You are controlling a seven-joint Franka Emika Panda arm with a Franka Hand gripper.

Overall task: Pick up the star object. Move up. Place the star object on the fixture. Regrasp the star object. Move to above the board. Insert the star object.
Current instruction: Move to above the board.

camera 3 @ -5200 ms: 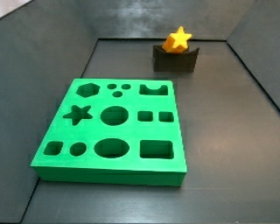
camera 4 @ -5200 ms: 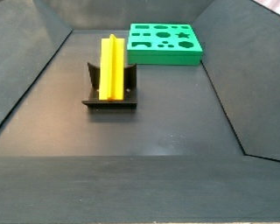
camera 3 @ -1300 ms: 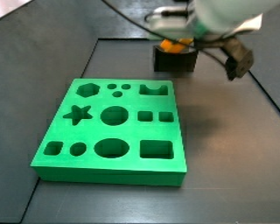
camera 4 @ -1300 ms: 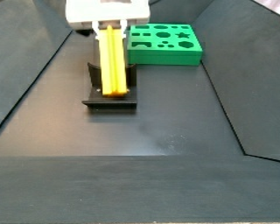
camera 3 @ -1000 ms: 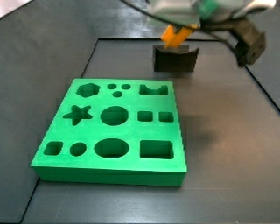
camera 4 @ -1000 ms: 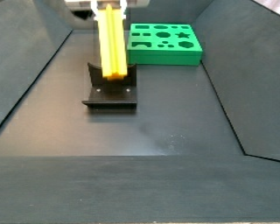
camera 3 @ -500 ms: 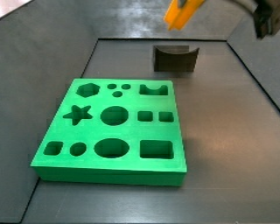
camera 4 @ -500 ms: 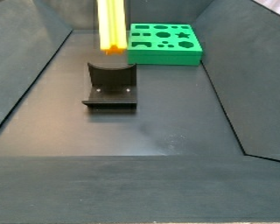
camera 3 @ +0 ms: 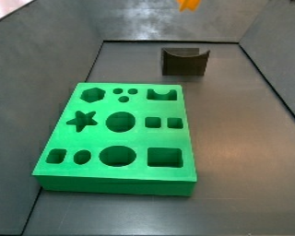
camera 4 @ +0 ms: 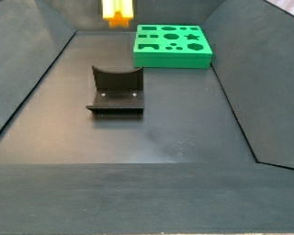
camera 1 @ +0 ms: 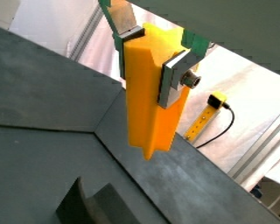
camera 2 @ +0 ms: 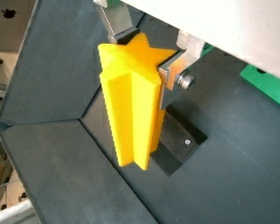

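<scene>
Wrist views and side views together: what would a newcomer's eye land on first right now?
Probably the yellow star peg, clamped between the pincer fingers and filling both wrist views, lifted well above the floor. Next, the bright green board with its cut-out holes on the dark floor. The small dark fixture stands bare, its notch empty.
</scene>
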